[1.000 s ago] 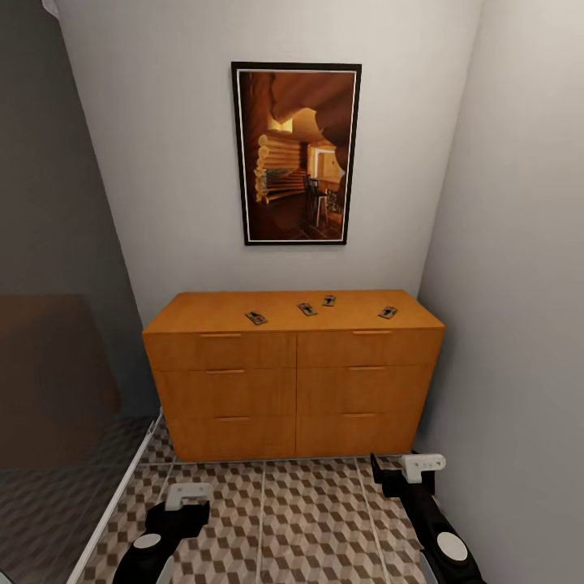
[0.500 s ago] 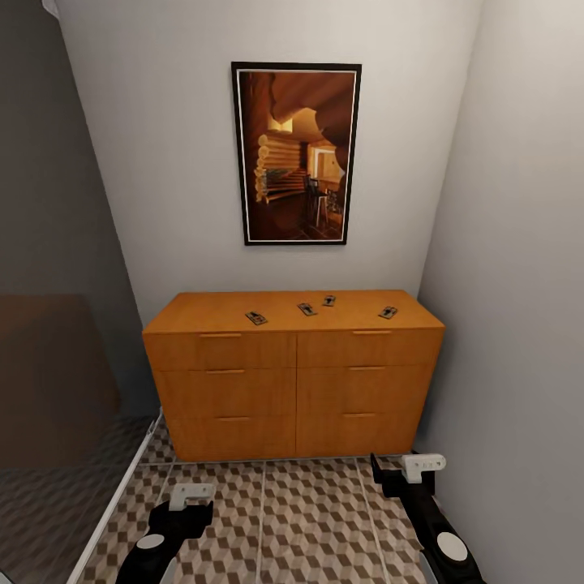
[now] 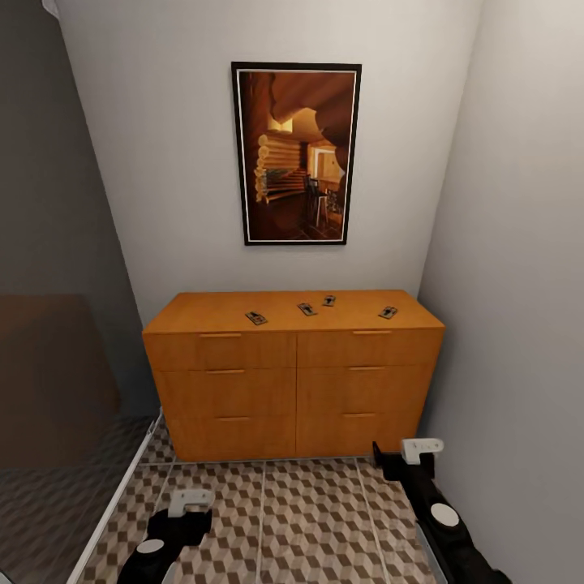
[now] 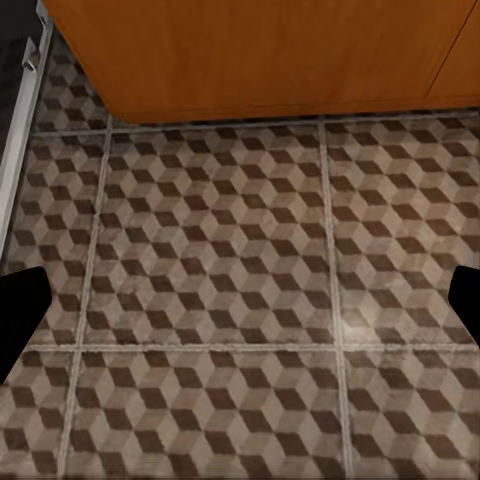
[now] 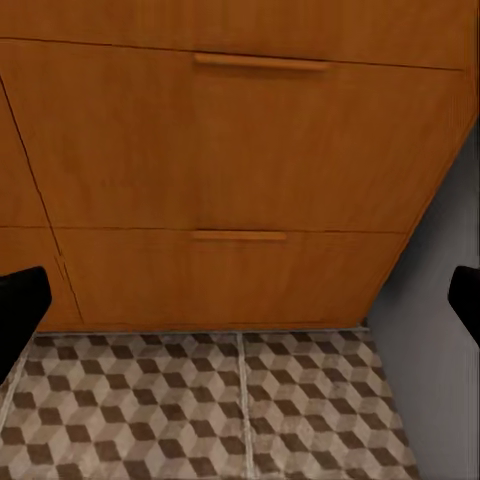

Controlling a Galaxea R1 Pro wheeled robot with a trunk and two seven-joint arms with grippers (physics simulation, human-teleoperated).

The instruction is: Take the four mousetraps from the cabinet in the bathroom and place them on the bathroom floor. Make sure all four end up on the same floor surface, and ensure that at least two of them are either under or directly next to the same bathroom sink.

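Note:
Several mousetraps lie spread along the flat top of the orange-brown cabinet (image 3: 292,381), among them one at the left (image 3: 256,318), one in the middle (image 3: 307,309) and one at the right (image 3: 388,312). Both arms hang low over the cube-patterned bathroom floor (image 3: 312,519), well below the cabinet top. My left gripper (image 3: 190,501) points down at the floor tiles (image 4: 220,260), fingers (image 4: 18,312) wide apart and holding nothing. My right gripper (image 3: 419,451) faces the lower right drawer fronts (image 5: 230,150), fingers (image 5: 20,305) also wide apart. The sink is out of view.
A framed picture (image 3: 296,152) hangs on the wall above the cabinet. A grey wall (image 3: 519,324) closes the right side, right next to my right arm. On the left stands a glass panel (image 3: 57,341) with a pale floor rail (image 3: 122,495).
My right arm has reached forward, closer to the cabinet's base. My left gripper has sunk slightly lower in the head view. The mousetraps have not moved.

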